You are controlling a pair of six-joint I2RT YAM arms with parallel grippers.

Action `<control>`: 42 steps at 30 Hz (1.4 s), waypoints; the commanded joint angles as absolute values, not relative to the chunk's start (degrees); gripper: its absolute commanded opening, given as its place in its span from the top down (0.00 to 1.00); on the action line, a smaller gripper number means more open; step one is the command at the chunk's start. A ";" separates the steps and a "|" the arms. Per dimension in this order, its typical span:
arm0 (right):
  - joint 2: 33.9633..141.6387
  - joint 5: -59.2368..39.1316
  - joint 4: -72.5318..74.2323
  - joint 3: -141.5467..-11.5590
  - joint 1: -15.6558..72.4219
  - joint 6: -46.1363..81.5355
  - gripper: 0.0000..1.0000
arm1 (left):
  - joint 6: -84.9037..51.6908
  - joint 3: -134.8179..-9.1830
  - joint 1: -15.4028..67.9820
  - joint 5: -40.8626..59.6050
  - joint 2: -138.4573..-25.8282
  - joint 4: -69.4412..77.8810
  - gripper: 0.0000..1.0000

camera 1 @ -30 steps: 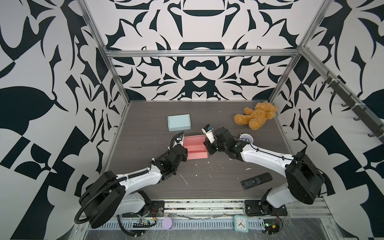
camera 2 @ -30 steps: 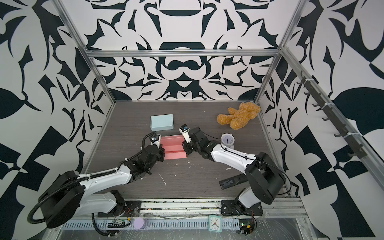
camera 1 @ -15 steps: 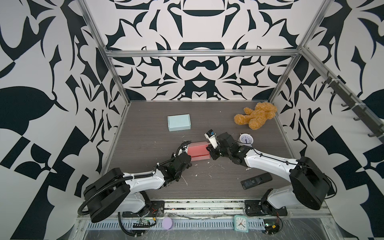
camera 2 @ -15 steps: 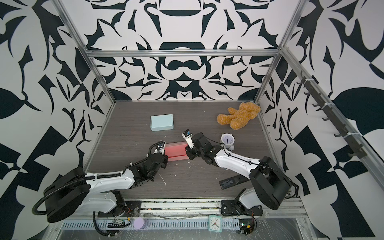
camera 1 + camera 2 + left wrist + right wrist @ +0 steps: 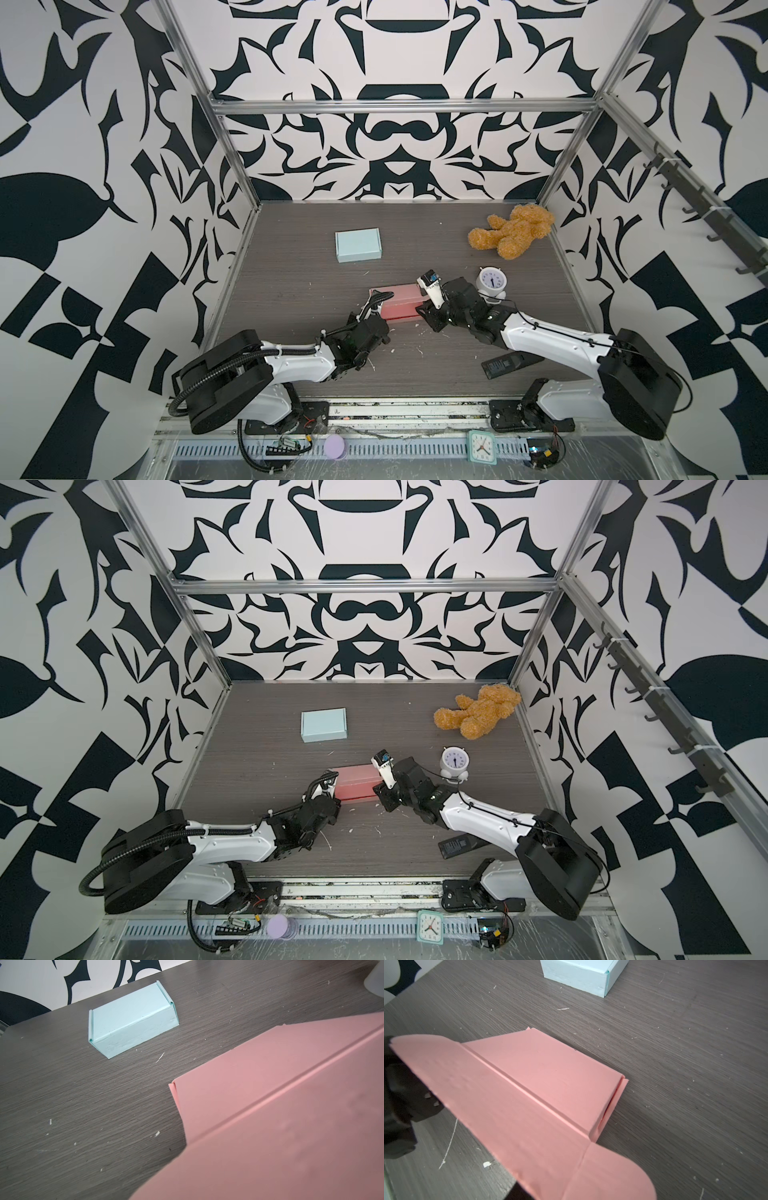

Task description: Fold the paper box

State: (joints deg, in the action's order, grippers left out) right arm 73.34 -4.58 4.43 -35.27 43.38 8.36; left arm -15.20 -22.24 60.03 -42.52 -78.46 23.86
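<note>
Left gripper (image 5: 375, 311) is clamped tight on the pink paper box (image 5: 400, 300), pinching the end of its long raised flap. The box sits right between the 2 grippers. Right gripper (image 5: 424, 312) is up against the opposite end, its jaws hidden, so I can't tell whether they're parted or closed. The blue box (image 5: 358, 245) is well beyond both tips.
</note>
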 commanded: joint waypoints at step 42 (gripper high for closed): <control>64.87 -3.65 -17.93 -54.23 40.45 10.59 0.34 | -37.08 -39.72 60.38 -18.60 -46.82 -34.50 0.01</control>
